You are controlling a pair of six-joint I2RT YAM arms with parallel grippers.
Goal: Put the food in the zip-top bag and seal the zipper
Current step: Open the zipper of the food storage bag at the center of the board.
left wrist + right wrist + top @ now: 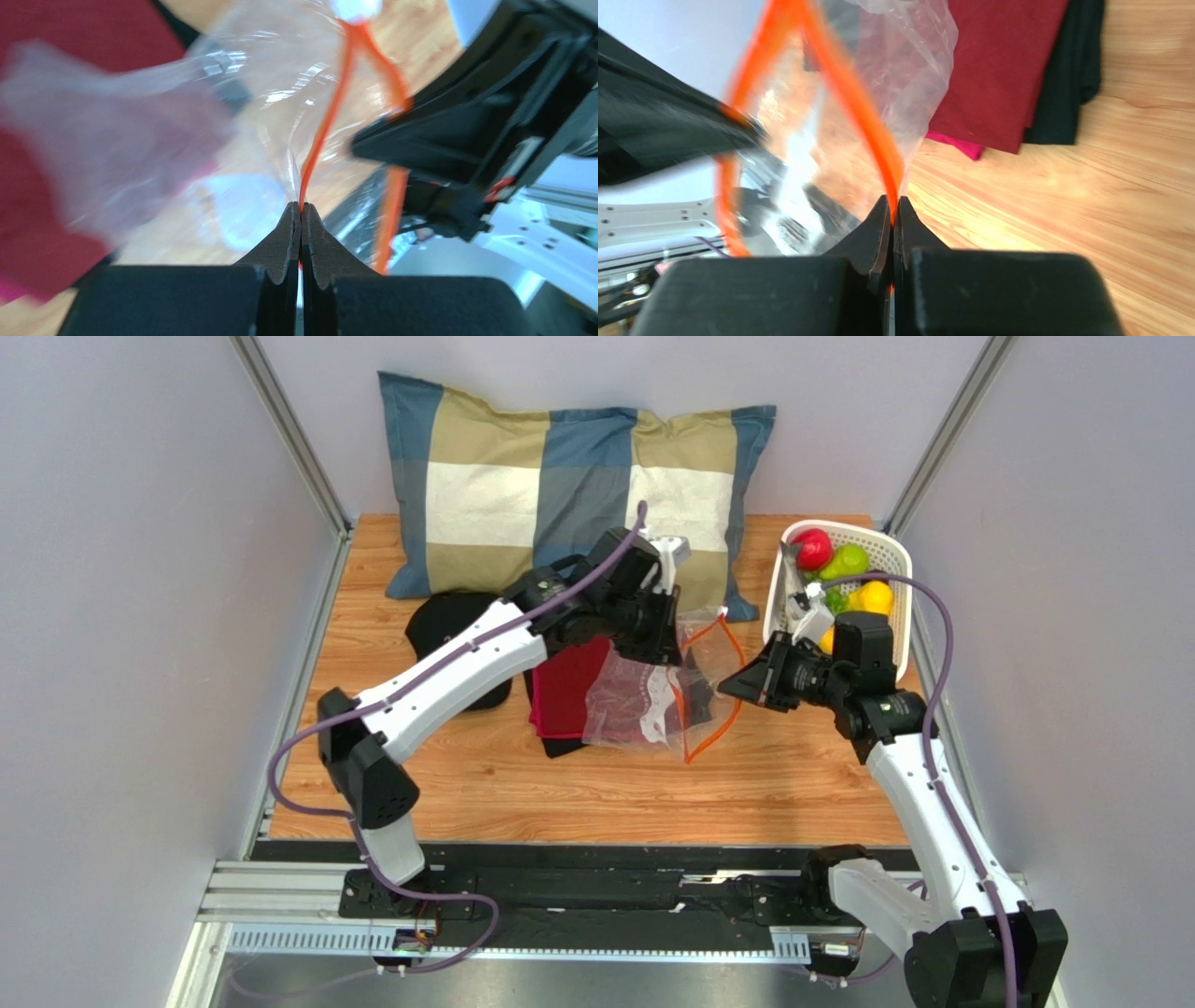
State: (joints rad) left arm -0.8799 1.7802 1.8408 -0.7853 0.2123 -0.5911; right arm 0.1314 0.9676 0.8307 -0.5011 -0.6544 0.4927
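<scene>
The clear zip-top bag (pixel 638 700) hangs in the middle of the table, held up between both grippers with its mouth pulled open. My left gripper (pixel 671 633) is shut on one side of the orange-red zipper (pixel 324 133). My right gripper (pixel 739 683) is shut on the other side of the zipper (pixel 859 119). The zipper also shows as an orange loop in the top view (pixel 709 703). The food (pixel 842 574), a red round fruit, green and yellow pieces, lies in the white perforated basket (pixel 898 557) at the back right.
A plaid pillow (pixel 561 483) lies at the back. Folded dark red (pixel 568 686) and black cloths (pixel 456 637) lie under and left of the bag. Grey walls close in both sides.
</scene>
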